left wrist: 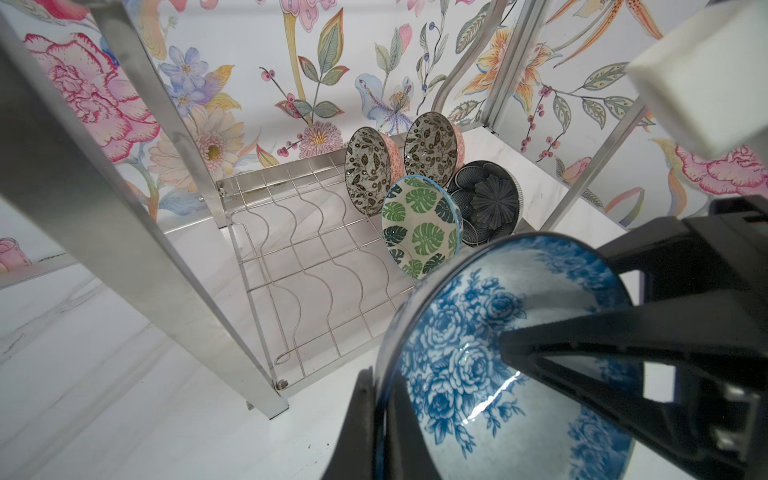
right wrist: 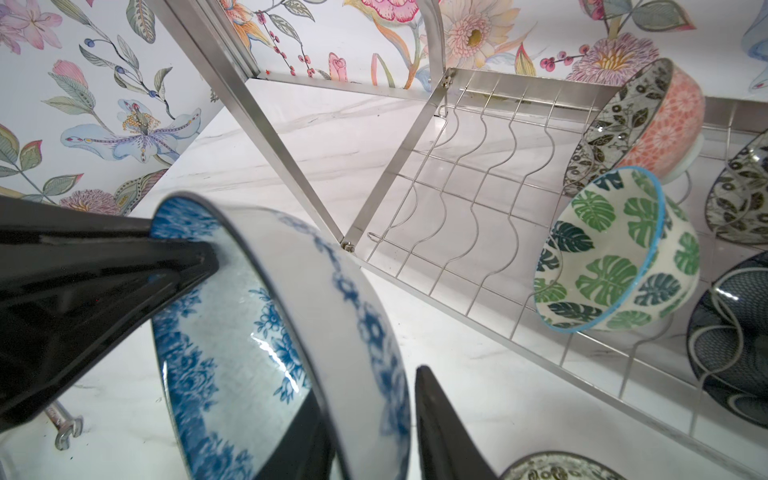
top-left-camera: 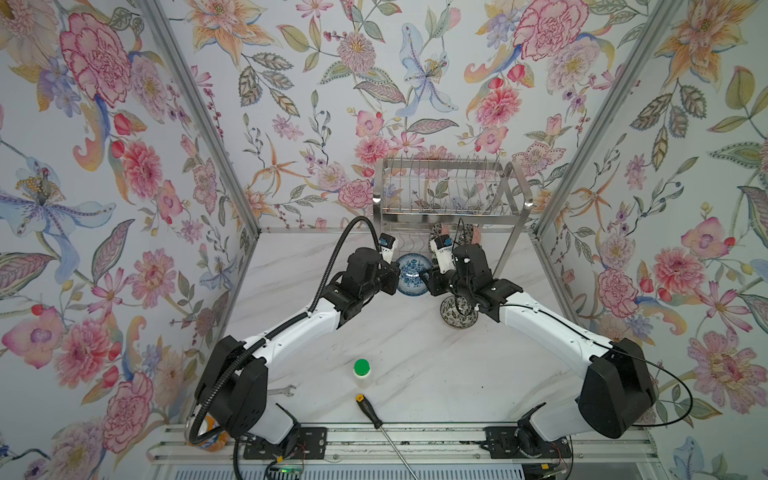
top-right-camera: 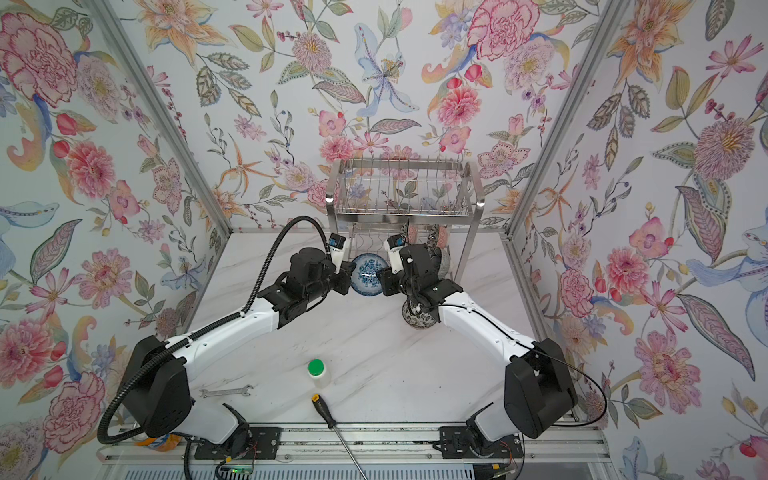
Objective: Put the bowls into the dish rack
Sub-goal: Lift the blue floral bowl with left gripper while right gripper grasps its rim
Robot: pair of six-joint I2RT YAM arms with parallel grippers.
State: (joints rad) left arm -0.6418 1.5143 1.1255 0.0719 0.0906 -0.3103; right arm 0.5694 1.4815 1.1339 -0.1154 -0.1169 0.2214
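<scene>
Glossy blue floral bowl (left wrist: 478, 374), round glazed ceramic, hangs tilted just in front of the dish rack (left wrist: 195, 291), a shiny steel frame with wire shelves. Left gripper (left wrist: 434, 357) pinches its thin rim between black fingers, one inside and one outside; right gripper (right wrist: 316, 313) straddles the opposite rim, grip impossible to tell. Four patterned bowls (left wrist: 419, 232) lean on edge on the rack's wavy lower shelf. Another bowl (top-left-camera: 457, 313) sits flat on smooth marble before the rack
</scene>
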